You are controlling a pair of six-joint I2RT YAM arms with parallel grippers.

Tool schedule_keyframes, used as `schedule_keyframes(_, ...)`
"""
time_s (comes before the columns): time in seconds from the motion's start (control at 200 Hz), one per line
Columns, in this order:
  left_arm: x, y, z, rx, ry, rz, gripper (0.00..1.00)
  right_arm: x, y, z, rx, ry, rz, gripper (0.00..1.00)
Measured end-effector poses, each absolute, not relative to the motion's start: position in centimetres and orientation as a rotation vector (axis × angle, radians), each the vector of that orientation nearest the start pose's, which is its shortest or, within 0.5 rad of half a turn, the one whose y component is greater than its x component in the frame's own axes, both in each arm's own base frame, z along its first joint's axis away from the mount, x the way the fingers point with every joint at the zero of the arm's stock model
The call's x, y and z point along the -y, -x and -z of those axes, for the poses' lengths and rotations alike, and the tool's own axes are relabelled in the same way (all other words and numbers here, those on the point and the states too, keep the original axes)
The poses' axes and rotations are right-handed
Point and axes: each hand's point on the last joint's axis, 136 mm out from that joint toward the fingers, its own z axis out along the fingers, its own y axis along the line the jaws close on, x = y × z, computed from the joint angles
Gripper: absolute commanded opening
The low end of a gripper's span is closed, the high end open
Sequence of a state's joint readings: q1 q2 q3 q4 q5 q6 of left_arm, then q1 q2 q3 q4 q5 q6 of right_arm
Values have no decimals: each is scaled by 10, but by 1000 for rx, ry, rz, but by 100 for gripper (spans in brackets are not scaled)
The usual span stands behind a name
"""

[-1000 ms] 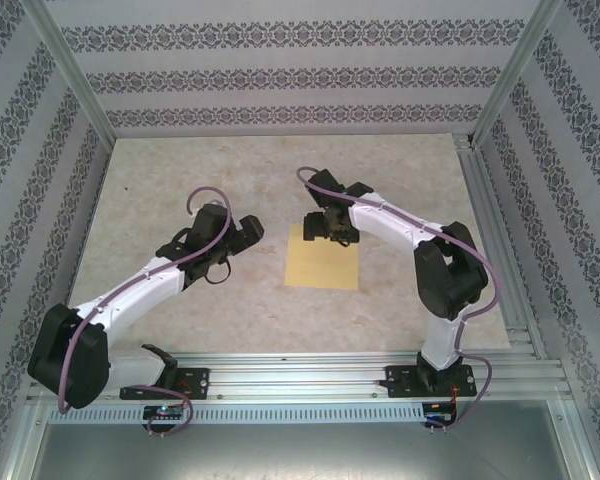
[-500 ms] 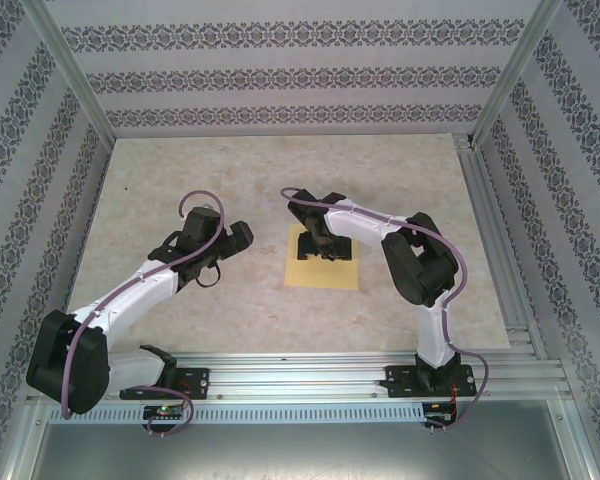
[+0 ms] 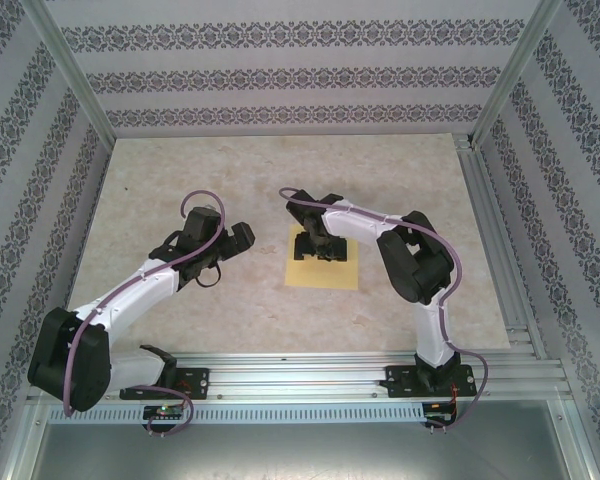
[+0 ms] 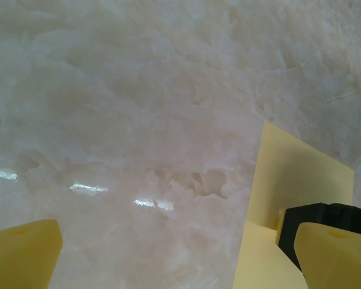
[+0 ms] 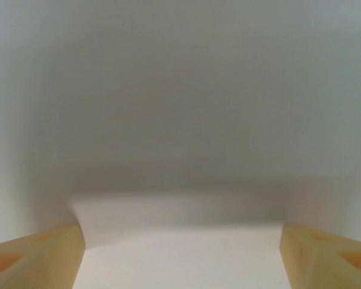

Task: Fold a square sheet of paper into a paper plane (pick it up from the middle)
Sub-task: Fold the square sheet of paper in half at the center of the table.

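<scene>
Right gripper [image 3: 320,247] spread, empty, over sheet [image 3: 326,275], far edge; left gripper [image 3: 237,240] spread, empty, at left edge.

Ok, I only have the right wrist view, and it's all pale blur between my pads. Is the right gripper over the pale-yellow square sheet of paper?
Observer: Yes. From the top, the right gripper is down over the far half of the thin pale-yellow square sheet of paper.
Operator: Is the sheet lying flat?
Observer: It looks so. In the left wrist view its left edge lies flat on the pale marbled table, and from the top the near half is uncovered.
Operator: Where's the other arm?
Observer: The left gripper hangs to the left of the sheet, apart from it, jaws wide open.
</scene>
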State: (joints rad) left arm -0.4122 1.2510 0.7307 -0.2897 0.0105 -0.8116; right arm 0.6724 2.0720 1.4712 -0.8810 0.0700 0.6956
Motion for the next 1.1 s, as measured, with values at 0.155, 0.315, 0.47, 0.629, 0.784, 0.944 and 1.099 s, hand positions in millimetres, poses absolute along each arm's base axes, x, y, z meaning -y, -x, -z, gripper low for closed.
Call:
schedule_keyframes(0.155,142,-319,-116,-2417,481,582,100,-243,-324,-11,-3024,-47,-15,84)
schedule_keyframes(0.315,143,-319,-116,-2421,480,585,100,-243,-324,-11,-3017,-47,-24,81)
schedule_keyframes(0.47,144,-319,-113,-2432,480,586,100,-241,-324,-12,-3014,-52,-28,76)
schedule_keyframes(0.629,147,-320,-111,-2445,477,592,100,-241,-324,-13,-3012,-30,-35,68)
schedule_keyframes(0.784,148,-319,-110,-2452,475,598,100,-243,-324,-14,-3013,-18,-52,61)
schedule_keyframes(0.944,148,-319,-110,-2453,475,599,100,-246,-324,-23,-2999,4,-93,55)
schedule_keyframes(1.099,148,-320,-111,-2451,475,599,100,-251,-325,-39,-2973,15,-159,52)
